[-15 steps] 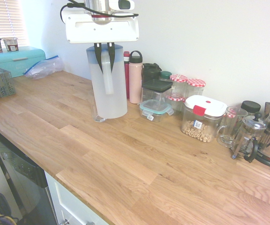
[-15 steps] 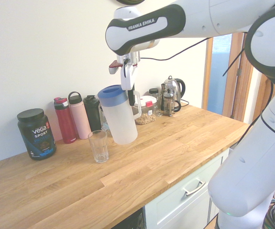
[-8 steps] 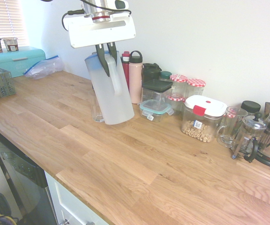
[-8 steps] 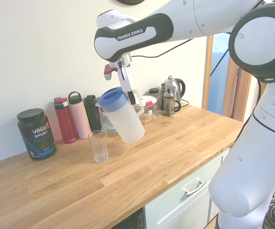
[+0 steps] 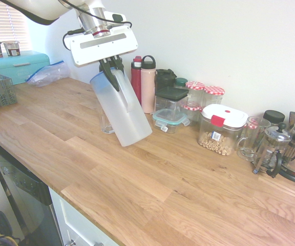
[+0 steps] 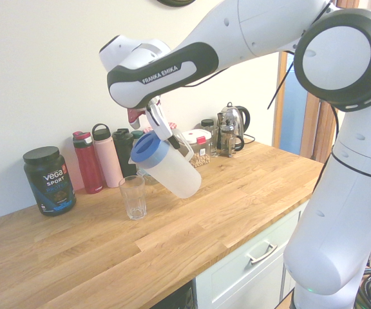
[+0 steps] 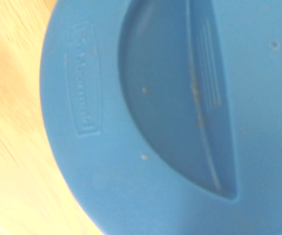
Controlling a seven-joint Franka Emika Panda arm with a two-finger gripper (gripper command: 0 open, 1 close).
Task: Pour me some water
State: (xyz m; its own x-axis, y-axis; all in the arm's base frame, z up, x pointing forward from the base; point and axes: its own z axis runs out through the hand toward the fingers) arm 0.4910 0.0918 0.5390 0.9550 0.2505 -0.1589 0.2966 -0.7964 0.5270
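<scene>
The claw [image 6: 160, 124] is clamped shut on the handle of the jug [image 6: 166, 165]. Over the last second the jug has gone from upright to tilted, its blue lid [image 7: 170, 117] leaning toward the glass [image 6: 133, 197] just beside it on the table [image 6: 192, 225]. No water flows yet; pouring appears imminent.

front of glass [image 6: 133, 197]: bare tabletop [image 5: 152, 200] to the edge, free pass.
above glass: tilted pitcher [image 6: 167, 166] w/ gripper [image 5: 111, 65] on its handle blocks the way down.
behind glass: bottles [image 6: 99, 158] along wall, near, tight.
beside glass, arm-less side: protein tub [image 6: 49, 179], gap btwn passable.
past pitcher: jars, containers [image 5: 222, 128] crowd the wall.
</scene>
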